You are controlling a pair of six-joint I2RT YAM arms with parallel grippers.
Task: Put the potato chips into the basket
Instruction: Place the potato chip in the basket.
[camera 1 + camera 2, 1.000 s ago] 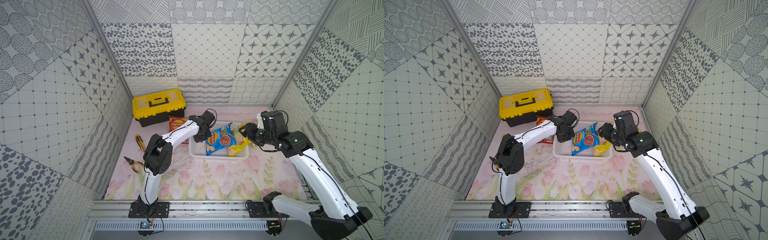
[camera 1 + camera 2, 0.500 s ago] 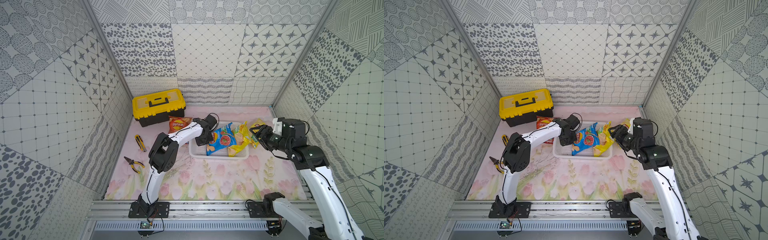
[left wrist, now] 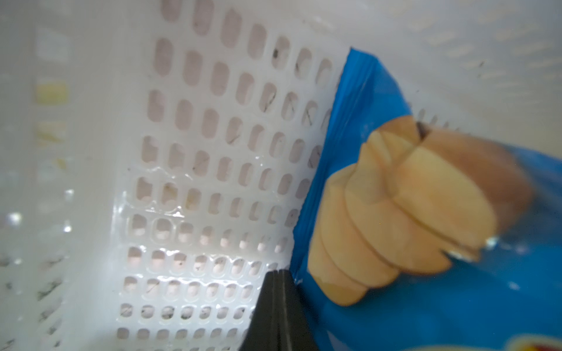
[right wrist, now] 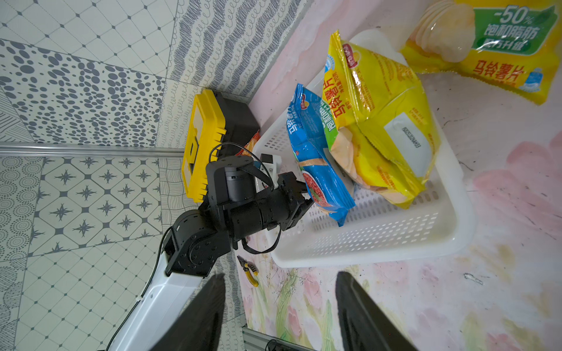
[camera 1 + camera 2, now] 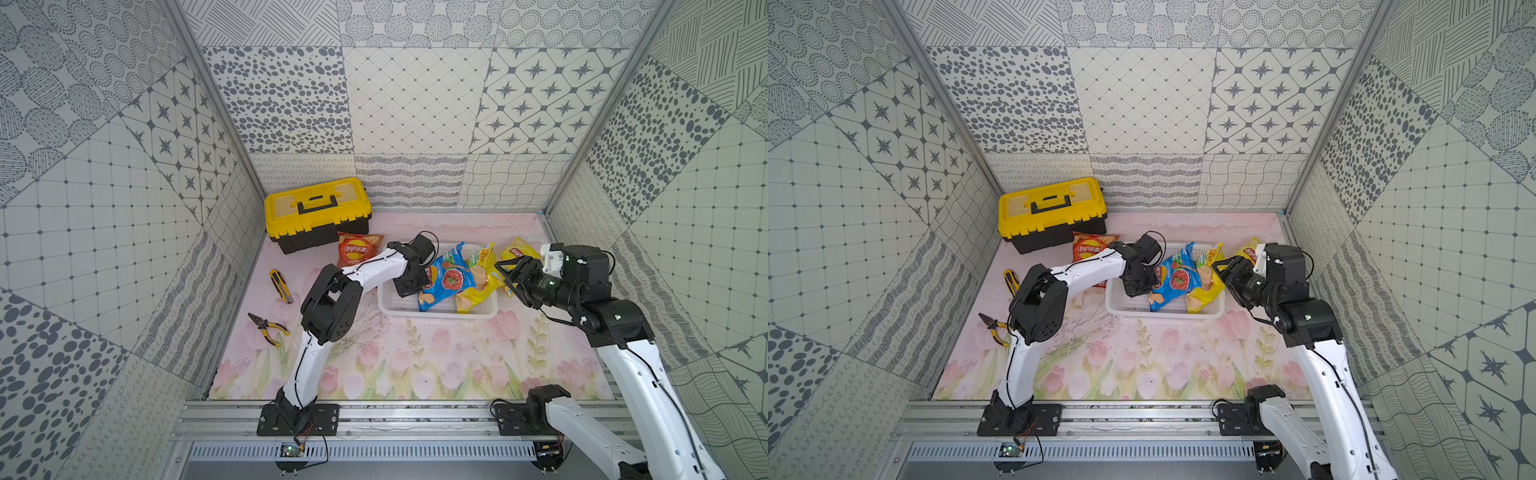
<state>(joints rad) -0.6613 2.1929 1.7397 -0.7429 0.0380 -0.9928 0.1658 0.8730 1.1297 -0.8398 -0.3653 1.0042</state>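
basket (image 5: 440, 314): white, grid of oval holes. blue bag (image 5: 446, 278): blue, round red picture, tan chip print. yellow bag in the basket (image 5: 478, 286): yellow, green panel, white label on back. second yellow bag (image 5: 516, 250): yellow, red logo. red-orange bag (image 5: 355, 249): red logo, white lettering. toolbox (image 5: 318, 205): yellow lid, black base and handle. knife (image 5: 280, 286): yellow, probably black trim, small in view. pliers (image 5: 268, 330): yellow handles, dark head. bench mat (image 5: 415, 365): pale pink, pink tulips, green stems. walls (image 5: 415, 104): white-grey patchwork, dots, stars, waves, grids. arms (image 5: 365, 266): white, black joints. left hand (image 3: 277, 273), right hand (image 4: 279, 275): black.
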